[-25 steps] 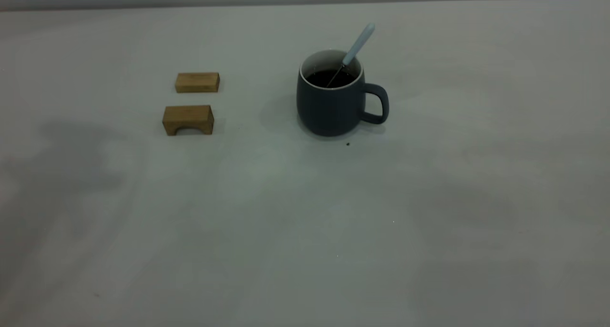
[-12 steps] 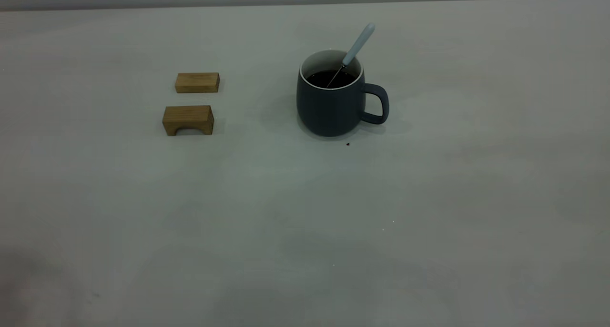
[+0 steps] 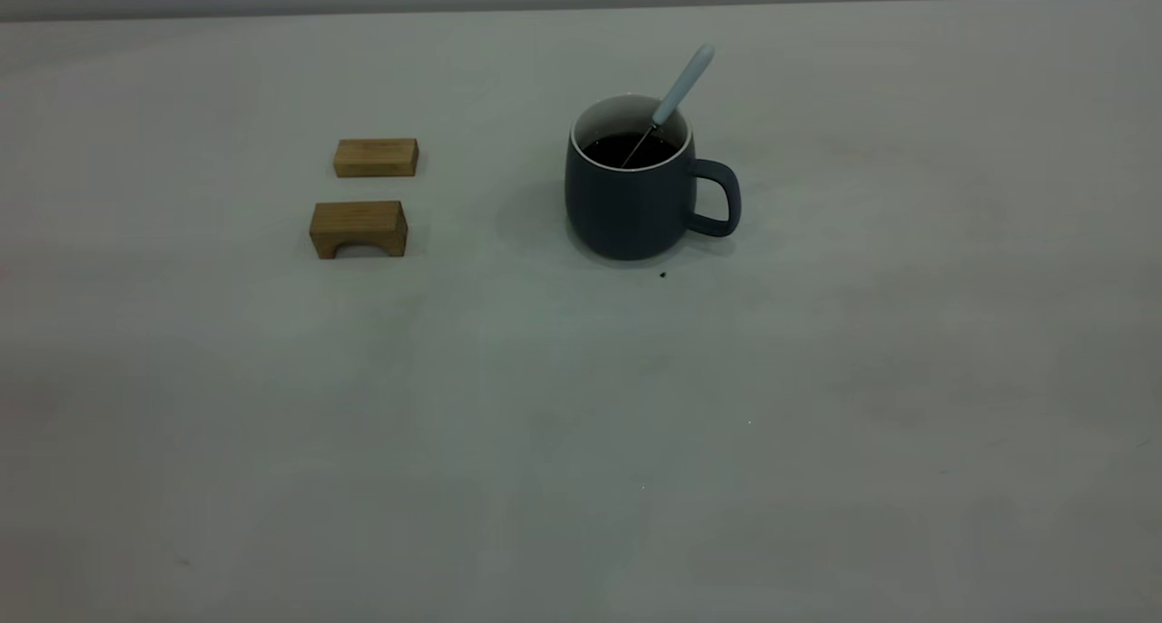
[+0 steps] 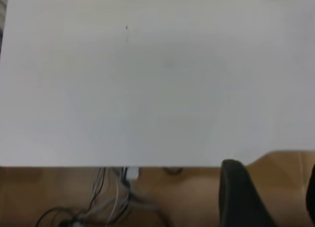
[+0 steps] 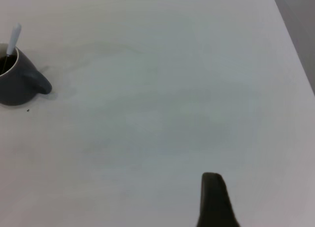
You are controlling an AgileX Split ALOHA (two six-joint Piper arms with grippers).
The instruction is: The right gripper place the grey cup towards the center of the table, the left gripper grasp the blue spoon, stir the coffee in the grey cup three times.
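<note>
Fingers (image 4: 238, 192) of the black left gripper (image 4: 271, 168) stand spread wide with nothing between them, one dark tip in full view and the other only a sliver at the picture's margin. They hang at the border of the wide pale grey-white surface (image 3: 581, 423), well apart from the rounded dark slate-grey cup with white interior and loop handle (image 3: 631, 201), which does not show in the left wrist view.

That grey cup stands upright on the surface, holding dark, almost black coffee (image 3: 633, 148). A slim spoon with a pale blue handle and thin grey metal neck (image 3: 683, 84) leans inside the cup, its bowl sunk in the coffee and its handle slanting up over the rim on the cup's handle side.

On the side of the cup away from its handle, two small wooden blocks lie well apart from it: a flat rectangular one (image 3: 376, 157) and an arched one (image 3: 359, 228). A tiny dark speck (image 3: 663, 274) lies just beside the cup's base.

Far from the cup on its handle side, the black right gripper (image 5: 212, 187) shows one dark tip only; it is spread wide.
</note>
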